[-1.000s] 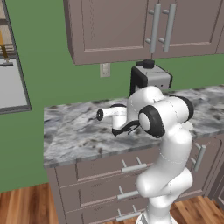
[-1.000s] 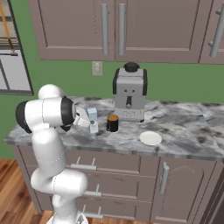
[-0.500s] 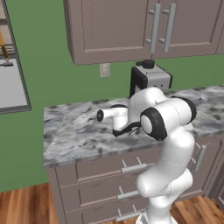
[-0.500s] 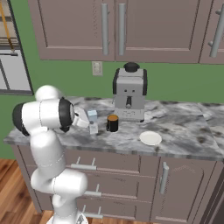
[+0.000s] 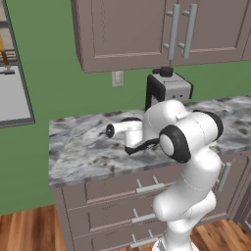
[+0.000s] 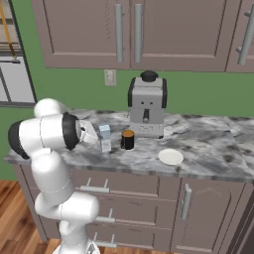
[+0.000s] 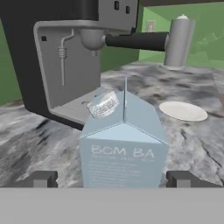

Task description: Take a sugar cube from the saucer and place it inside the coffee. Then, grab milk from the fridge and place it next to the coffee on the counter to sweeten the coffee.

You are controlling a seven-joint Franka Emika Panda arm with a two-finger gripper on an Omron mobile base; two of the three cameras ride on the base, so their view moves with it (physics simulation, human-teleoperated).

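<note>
My gripper (image 7: 112,179) has just opened: the two fingertips (image 7: 42,178) stand wide apart on either side of the milk (image 7: 124,146), with a clear gap on each side, so I no longer grip it. A second ago they were closer together around the carton; now it stands upright by itself on the counter (image 6: 208,166).

From the right base view the milk (image 6: 104,138) sits just beside the coffee (image 6: 127,139), on the side toward the counter's left end, both in front of the espresso machine (image 6: 147,105). The saucer (image 6: 170,157) lies apart from them, nearer the front edge, and I see no sugar cube on it. The cup's top looks orange-brown; whether the cube is inside I cannot tell.

I judge the release done and the carton where the task wants it, next to the coffee. What is left is to draw my hand straight back, away from the carton, without brushing it, since it is light and could tip toward the cup.
</note>
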